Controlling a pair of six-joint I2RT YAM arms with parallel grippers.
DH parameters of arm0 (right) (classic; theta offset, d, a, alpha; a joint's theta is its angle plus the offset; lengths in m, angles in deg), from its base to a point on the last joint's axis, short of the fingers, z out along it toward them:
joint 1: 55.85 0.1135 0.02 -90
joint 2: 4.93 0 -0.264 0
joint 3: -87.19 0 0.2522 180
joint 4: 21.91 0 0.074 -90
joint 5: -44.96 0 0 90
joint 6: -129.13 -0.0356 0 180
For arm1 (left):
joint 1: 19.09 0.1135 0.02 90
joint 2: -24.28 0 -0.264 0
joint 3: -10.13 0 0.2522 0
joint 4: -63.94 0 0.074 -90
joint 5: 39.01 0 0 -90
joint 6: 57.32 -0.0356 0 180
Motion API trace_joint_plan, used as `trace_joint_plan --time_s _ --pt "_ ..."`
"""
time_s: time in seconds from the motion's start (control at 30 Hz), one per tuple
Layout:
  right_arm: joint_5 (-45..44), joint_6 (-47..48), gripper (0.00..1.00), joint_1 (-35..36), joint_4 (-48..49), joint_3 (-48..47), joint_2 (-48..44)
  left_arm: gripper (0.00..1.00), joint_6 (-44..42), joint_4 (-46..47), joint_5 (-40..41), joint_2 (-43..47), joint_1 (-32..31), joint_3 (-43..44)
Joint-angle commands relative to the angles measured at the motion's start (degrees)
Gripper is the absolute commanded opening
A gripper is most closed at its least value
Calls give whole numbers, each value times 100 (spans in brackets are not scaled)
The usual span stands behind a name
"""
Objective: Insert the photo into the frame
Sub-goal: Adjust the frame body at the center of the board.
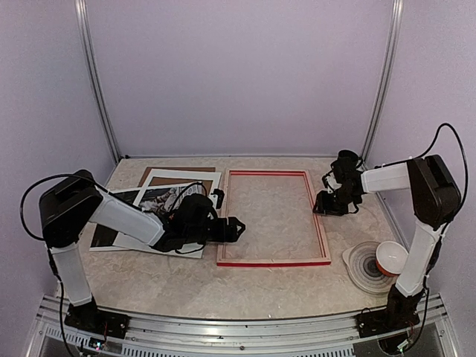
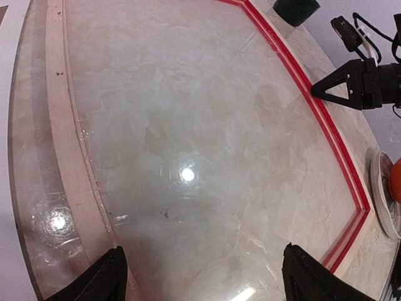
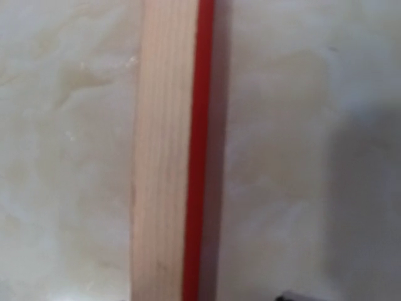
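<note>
While the frame (image 1: 274, 218) lay back-up on the bench (image 1: 186, 282), the photo (image 1: 158, 199) sat left of it, ungrasped. The left fingers (image 2: 106, 276) gaped empty; whether the right fingers (image 2: 338, 86) were clenched I could not tell. The next move likely called for pinching the photo's edge.

Pale lilac walls close in three sides: a back wall (image 1: 238, 74), a left wall (image 1: 37, 89) and a right wall (image 1: 439, 67), all plain; a thin metal post (image 1: 95, 82) rises at the back left corner and a second post (image 1: 383, 74) at the back right, both bowed in the overhead view; the bench (image 1: 245, 286) has a beige, marble-patterned top; an aluminium rail (image 1: 245, 335) runs along its near edge; the light is soft and even, casting only faint shadows.
</note>
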Motion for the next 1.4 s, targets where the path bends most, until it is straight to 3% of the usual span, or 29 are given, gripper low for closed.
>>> trace_joint_plan --time_s 0.0,0.2,0.37,0.47,0.5,0.77,1.0,1.2,1.37 --pt "-603 171 50 -140 -479 72 -159 86 -83 -504 444 735 53 -30" --pt "-892 235 52 -323 -625 -60 -470 92 -362 -1395 1040 1662 247 -67" --pt "-271 95 75 -189 -562 -110 -907 99 -275 -1699 1234 2319 917 -390" --pt "-124 6 96 143 -643 -327 -1190 99 -208 -1830 1212 2721 1431 -575" --pt "-44 -35 99 366 -659 -412 -1249 99 -191 -1883 1187 2829 1654 -620" --pt "886 -739 99 1719 -304 -1186 -958 99 117 -2036 1465 3373 2654 -1132" --pt "1326 -1321 99 2770 4 -2149 -64 99 401 -1980 1580 3086 3094 -1304" --pt "1598 -1776 99 3235 0 -2983 919 99 616 -1834 1706 2759 3223 -1371" --pt "1894 -2411 99 3373 470 -3115 1400 99 696 -1782 1859 2581 3298 -1377"
